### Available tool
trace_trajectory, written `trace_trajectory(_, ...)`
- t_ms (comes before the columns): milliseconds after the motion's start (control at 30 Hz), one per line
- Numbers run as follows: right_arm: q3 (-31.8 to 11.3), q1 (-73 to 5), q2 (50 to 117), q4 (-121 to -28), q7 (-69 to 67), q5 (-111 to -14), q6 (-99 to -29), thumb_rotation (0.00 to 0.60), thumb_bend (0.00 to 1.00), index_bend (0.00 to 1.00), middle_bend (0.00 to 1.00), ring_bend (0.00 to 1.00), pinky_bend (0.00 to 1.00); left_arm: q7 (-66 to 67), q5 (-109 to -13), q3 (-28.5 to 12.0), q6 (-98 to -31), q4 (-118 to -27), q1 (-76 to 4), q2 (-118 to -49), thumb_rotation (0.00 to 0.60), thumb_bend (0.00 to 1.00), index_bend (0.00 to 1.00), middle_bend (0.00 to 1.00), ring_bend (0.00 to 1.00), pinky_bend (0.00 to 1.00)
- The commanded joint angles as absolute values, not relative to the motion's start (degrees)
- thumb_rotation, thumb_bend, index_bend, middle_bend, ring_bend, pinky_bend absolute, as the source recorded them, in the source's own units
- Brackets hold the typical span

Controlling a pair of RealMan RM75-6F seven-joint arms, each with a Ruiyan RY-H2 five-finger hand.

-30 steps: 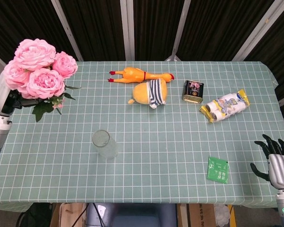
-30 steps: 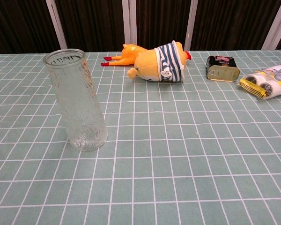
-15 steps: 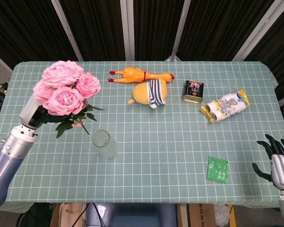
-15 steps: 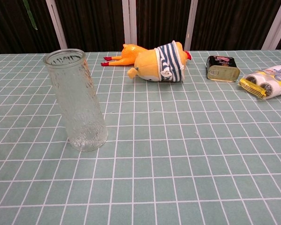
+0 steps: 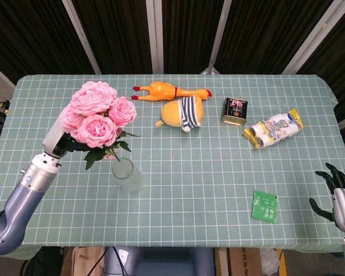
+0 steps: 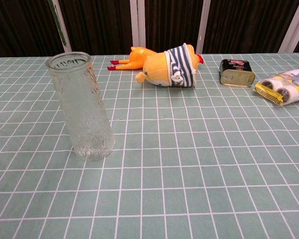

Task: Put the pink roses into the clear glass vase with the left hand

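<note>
- Pink roses (image 5: 98,112) are held up by the left robot hand (image 5: 62,141), just beside the glass vase (image 5: 126,175); low stems could knock it over; the right robot hand (image 5: 340,192) is spread wide, holding nothing.
- Glass vase (image 6: 82,107) stands alone on the bench (image 6: 189,164); tall and thin, so it may tip.

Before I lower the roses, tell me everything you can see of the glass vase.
The clear glass vase is a tall tumbler-like cylinder of textured, pebbled glass with a plain round rim. It stands upright on the green checked tablecloth, near the table's front left, with its mouth open. Nothing is inside it, and only the cloth beneath touches it. In the head view, the pink roses, held in the left hand, hang just up and left of its mouth, not yet in.
</note>
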State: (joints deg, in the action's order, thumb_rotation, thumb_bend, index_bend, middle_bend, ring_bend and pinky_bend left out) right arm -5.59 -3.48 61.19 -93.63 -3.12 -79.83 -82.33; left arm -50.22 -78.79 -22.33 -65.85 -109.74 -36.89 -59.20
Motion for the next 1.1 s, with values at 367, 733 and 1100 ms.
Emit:
trace_trajectory(367, -5.8, -3.3, 60.9, -93.5, -4.1, -79.9, -82.6, 0.6, 0.31, 0.25, 0.11, 0.13, 0.04, -51.9, -80.5, -20.3, -63.4, -107.2, -38.0, -61.2, 0.6, 0.49, 0.36, 0.49, 0.35, 0.4)
trace_trajectory(733, -5.8, -3.2, 60.6, -93.4, -5.0, -80.0, -82.5, 0.6, 0.31, 0.25, 0.11, 0.13, 0.04, -50.0, -83.5, -16.9, -62.0, -104.6, -38.7, -63.7, 0.6, 0.45, 0.36, 0.45, 0.3, 0.37)
trace_trajectory(1100, -5.8, -3.1, 60.5, -93.3, -5.4, -80.0, -82.7, 0.6, 0.31, 0.25, 0.11, 0.13, 0.04, -55.8, -89.7, -12.5, -56.1, -103.6, -40.8, -60.4, 0.6, 0.25, 0.19, 0.2, 0.06, 0.18)
